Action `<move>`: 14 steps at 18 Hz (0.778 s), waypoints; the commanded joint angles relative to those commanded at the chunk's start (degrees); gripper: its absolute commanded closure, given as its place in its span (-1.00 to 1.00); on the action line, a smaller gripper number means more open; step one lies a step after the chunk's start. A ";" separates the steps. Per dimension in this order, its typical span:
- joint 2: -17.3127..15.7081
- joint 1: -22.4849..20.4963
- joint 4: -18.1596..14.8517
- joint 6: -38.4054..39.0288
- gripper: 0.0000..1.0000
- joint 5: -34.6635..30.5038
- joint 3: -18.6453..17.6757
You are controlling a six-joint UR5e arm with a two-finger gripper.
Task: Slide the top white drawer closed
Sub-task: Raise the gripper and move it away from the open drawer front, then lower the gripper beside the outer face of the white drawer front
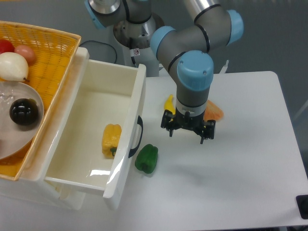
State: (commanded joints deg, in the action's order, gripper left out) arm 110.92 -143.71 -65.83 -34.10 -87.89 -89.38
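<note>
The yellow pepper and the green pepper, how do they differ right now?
The yellow pepper lies inside the open top white drawer; the green pepper sits outside on the table, just past the drawer's front panel. One is yellow, the other green. Both are bell peppers lying untouched.

green pepper (146, 158) on white table (250, 159), yellow wicker basket (53, 45)

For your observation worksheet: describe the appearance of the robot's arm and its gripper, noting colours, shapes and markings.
The arm is built from thick grey cylindrical segments with light-blue round joint caps. A small label with red shows near its base. A black cable runs behind the base. The gripper is small, black, with two short fingers.
</note>
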 joint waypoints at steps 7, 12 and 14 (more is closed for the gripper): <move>2.55 2.28 0.44 0.88 -1.00 0.26 1.23; 3.96 3.08 0.35 0.79 -1.00 0.53 2.29; 4.22 3.34 0.35 0.88 -1.00 0.53 2.20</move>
State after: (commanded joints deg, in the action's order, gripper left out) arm 115.13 -140.36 -65.48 -33.22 -87.36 -87.19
